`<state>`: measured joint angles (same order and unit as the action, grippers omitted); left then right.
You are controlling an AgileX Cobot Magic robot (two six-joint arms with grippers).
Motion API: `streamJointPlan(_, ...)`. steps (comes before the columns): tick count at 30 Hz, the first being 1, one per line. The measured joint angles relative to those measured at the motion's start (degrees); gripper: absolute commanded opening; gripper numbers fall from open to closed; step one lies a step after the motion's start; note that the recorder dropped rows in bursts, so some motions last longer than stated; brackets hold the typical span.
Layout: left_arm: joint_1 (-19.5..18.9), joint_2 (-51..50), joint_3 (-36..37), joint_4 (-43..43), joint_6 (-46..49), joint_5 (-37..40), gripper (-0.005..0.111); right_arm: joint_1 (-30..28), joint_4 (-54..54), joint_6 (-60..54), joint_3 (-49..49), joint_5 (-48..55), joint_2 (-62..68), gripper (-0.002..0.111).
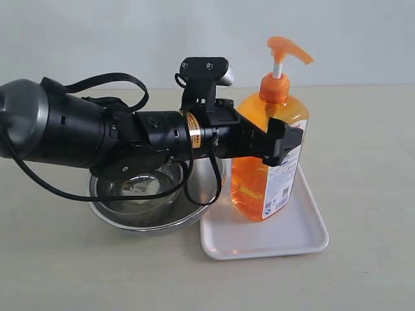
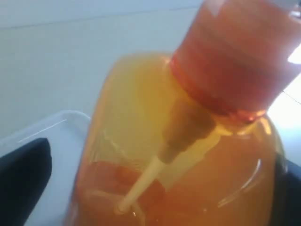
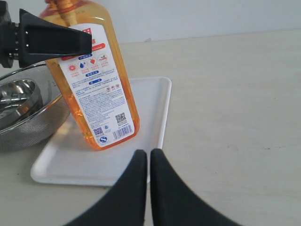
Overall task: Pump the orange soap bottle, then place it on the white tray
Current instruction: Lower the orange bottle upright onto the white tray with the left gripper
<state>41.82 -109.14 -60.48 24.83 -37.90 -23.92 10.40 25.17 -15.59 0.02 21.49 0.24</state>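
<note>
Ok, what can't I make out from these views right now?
1. Exterior view: the left gripper covers the middle of the orange soap bottle; its far finger is behind the bottle, so contact there is unreadable.
2. Left wrist view: pump head cut off by the frame edge; close-up blurred.
3. Right wrist view: pump head cut off too; label print too small to read.
4. Steel bowls: insides mostly hidden by the left arm.
</note>
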Motion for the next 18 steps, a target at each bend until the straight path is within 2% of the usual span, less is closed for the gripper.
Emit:
streamJointPlan(11,0.0,0.0,0.0,0.0,-10.26,-0.37,0.1,0.0,0.0,0.0,0.0,0.0,0.0,0.0)
streamJointPlan(18,0.0,0.0,0.0,0.65,-11.48,-0.37,0.1,0.0,0.0,0.0,0.0,0.0,0.0,0.0)
